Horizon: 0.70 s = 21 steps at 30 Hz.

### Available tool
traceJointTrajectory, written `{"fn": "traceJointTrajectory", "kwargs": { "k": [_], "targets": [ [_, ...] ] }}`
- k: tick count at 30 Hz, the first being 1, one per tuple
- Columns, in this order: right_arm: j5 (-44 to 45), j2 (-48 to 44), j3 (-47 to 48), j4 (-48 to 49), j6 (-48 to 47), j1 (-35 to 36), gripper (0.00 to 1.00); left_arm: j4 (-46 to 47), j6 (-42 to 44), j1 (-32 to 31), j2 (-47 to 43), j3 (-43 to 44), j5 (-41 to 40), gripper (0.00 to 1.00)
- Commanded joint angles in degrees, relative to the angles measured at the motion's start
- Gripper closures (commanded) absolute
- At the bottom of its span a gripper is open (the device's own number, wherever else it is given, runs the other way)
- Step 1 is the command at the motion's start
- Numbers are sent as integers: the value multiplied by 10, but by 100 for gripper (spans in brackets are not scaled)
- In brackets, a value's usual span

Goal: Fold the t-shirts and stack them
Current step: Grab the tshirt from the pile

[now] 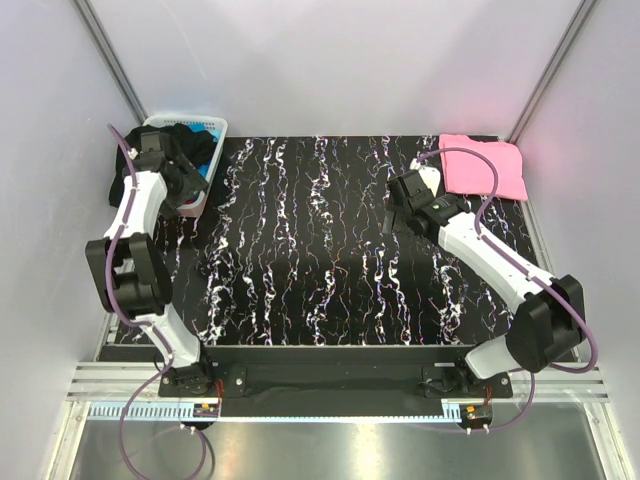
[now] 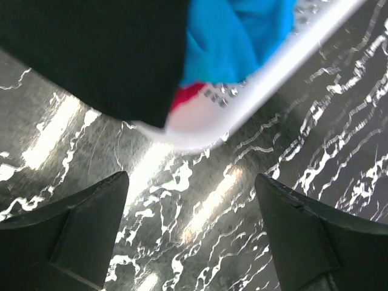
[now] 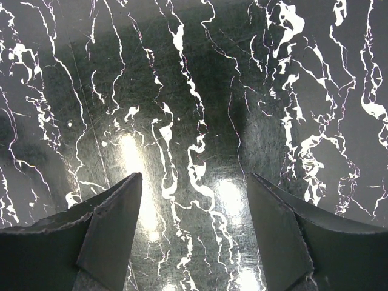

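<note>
A folded pink t-shirt (image 1: pixel 488 164) lies at the table's far right corner. A black t-shirt (image 1: pixel 186 148) hangs out of the white slotted basket (image 1: pixel 218 128) at the far left, with a bright blue one (image 1: pixel 203 168) under it. In the left wrist view the black shirt (image 2: pixel 91 54), the blue shirt (image 2: pixel 236 36) and a bit of red cloth (image 2: pixel 185 97) sit in the basket (image 2: pixel 285 66). My left gripper (image 1: pixel 188 188) is open and empty beside the basket (image 2: pixel 191 206). My right gripper (image 1: pixel 392 222) is open and empty over bare table (image 3: pixel 194 206), left of the pink shirt.
The table top is black marble-patterned (image 1: pixel 310 260). White walls and metal frame posts (image 1: pixel 110 60) close in the back and sides. A purple cable (image 1: pixel 470 160) loops over the pink shirt.
</note>
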Motion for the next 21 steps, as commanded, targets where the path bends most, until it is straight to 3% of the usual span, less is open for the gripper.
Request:
{"fn": "traceJointTrajectory", "kwargs": {
  "k": [1,11,21],
  "targets": [
    [-9,10,6,19,-8,-3,23,17,-6,13,15,70,37,14],
    [-23,30,-7,38,-9,-3,23,13,24,14,22,104,-74,23],
    [-14,27,-5,38,-11,-4,23,-1,5,14,26,78,-115,30]
  ]
}}
